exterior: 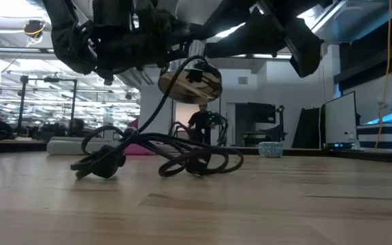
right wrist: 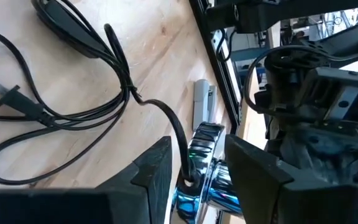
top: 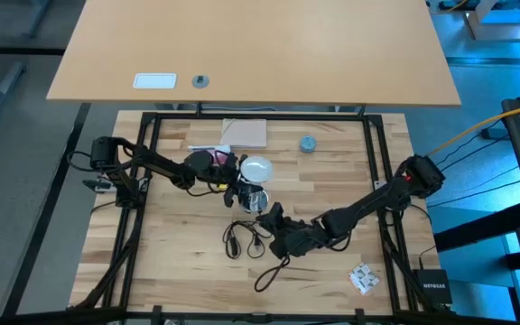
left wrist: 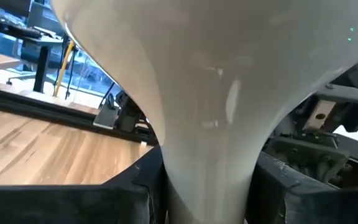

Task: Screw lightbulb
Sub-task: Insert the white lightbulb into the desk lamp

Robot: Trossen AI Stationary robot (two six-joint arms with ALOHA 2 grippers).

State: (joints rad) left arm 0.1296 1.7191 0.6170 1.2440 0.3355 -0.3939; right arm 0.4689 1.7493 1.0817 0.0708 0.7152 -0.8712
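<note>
The white frosted lightbulb is up off the table in my left gripper, which reaches in from the table's left and is shut on it. In the left wrist view the lightbulb fills the picture and its screw base is hidden. Just nearer than the bulb, my right gripper comes in from the right, part open at the round silvery socket. The socket hangs tilted above the table. Its black cord drops to a loose coil on the wood. My left gripper pinches the lightbulb's tapering neck between its two fingers, coming about level from the table's left. The globe stands out beyond the fingertips, and the bulb is lifted clear of the table. My right gripper has its two fingers part open at the socket's shiny round body, slanting down from the table's right and near side. The cord leaves the socket right by the fingers. The socket is lifted clear and tilted; the cord hangs slack onto the table.
The cord's plug and loops lie on the table near the middle. A blue-grey round cap and a tan pad sit toward the far edge. A small white packet lies near the right front corner.
</note>
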